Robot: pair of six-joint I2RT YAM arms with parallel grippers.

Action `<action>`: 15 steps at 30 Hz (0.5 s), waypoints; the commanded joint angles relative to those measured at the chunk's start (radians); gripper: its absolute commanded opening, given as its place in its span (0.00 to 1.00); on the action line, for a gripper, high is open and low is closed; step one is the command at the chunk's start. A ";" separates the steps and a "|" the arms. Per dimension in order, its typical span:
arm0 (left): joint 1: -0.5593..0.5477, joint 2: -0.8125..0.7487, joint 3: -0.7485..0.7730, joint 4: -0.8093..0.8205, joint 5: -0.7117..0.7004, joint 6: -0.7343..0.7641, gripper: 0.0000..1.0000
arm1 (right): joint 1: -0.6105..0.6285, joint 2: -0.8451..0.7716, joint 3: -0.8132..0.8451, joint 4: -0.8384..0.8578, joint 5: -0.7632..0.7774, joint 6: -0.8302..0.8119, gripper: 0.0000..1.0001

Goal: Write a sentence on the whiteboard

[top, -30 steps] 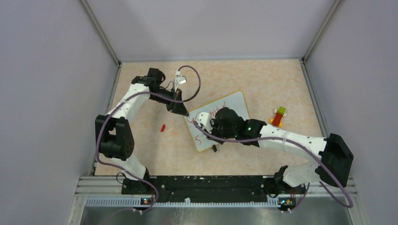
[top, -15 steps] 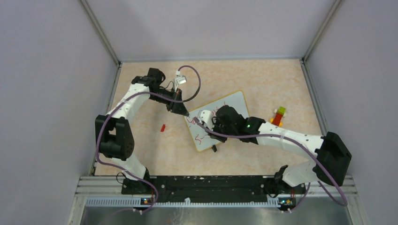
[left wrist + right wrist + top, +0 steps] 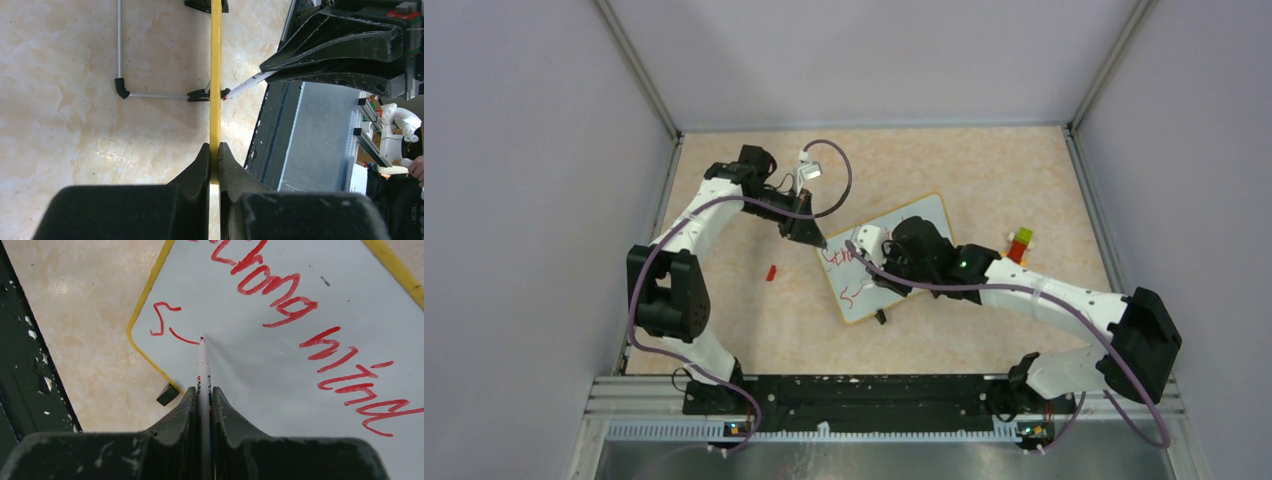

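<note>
With the left tool clamped on the rim of the whiteboard, askew at the middle of the surface, the right tool, gripping a marker, starts the second line of the sentence by the board's near corner; light, even strokes rightward look due next.

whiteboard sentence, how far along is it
Done: the first line, ending in "mind", is on the whiteboard. In hand: the right gripper holds the marker with its tip at a stroke beside the second line's "S", while the left gripper clamps the board's yellow rim. Left: the rest of the second line.
</note>
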 commanded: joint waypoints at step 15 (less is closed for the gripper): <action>-0.003 0.003 0.016 0.003 0.009 0.015 0.00 | 0.005 0.044 0.035 0.061 0.004 0.004 0.00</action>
